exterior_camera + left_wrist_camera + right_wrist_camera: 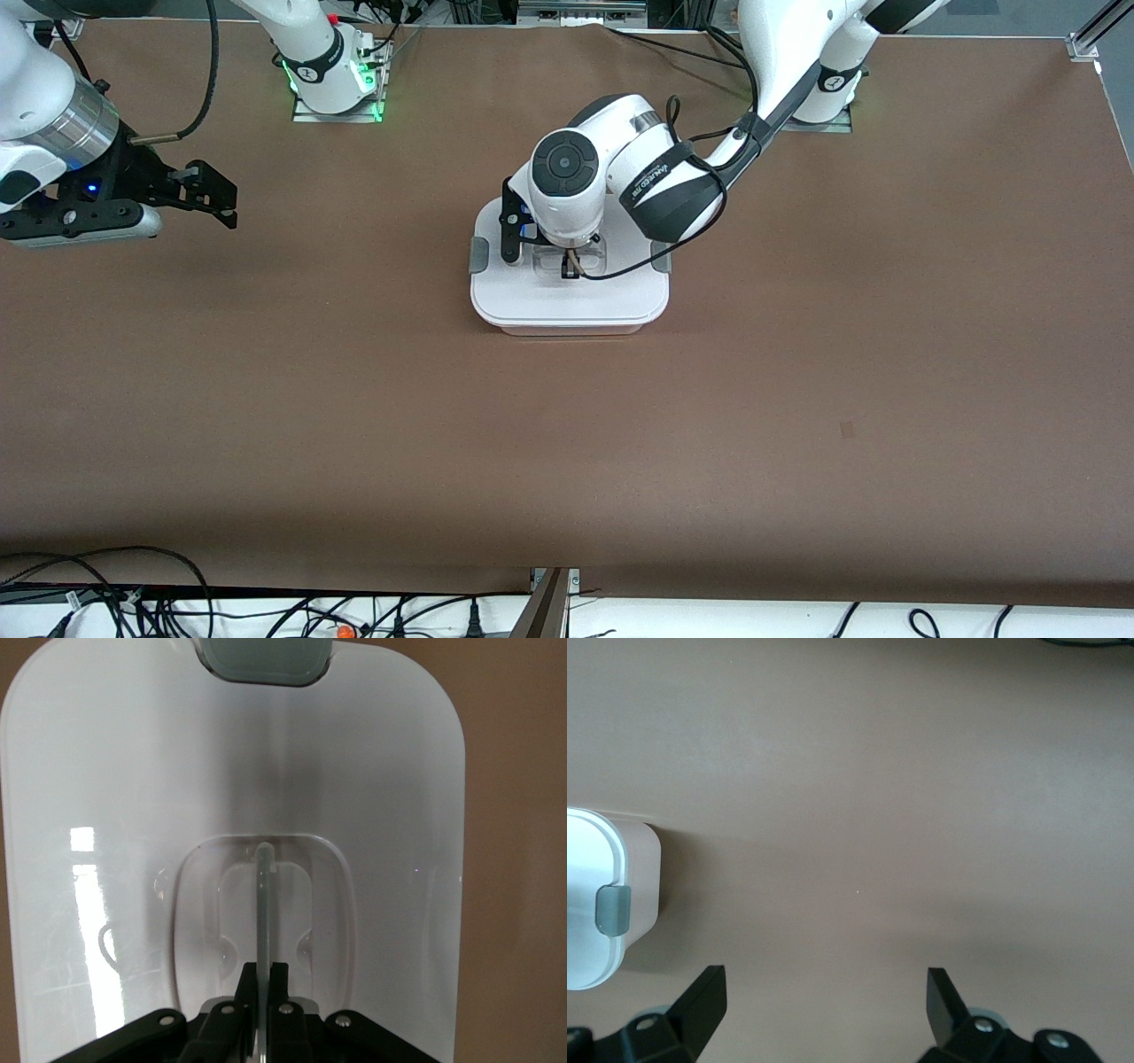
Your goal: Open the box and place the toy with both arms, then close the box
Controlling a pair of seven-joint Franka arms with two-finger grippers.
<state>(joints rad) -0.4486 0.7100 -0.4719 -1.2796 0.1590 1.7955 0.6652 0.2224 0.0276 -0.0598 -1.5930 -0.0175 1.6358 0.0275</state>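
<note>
Brown table [797, 399], matte, carrying a single box [567, 306] with its white lid on. Box directly beneath the left gripper's fingers [276, 979], well apart from the right gripper's fingers [709, 992].

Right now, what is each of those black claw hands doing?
Left gripper: closed on the clear central handle of the white-lidded translucent plastic box.
Right gripper: open, empty, over bare brown table, waiting.

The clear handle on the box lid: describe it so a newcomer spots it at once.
On the brown table sits one white-lidded box. At the lid's middle, the left gripper is shut on the clear handle, a thin upright see-through strip, unlike the grey clip at the lid's edge.
</note>
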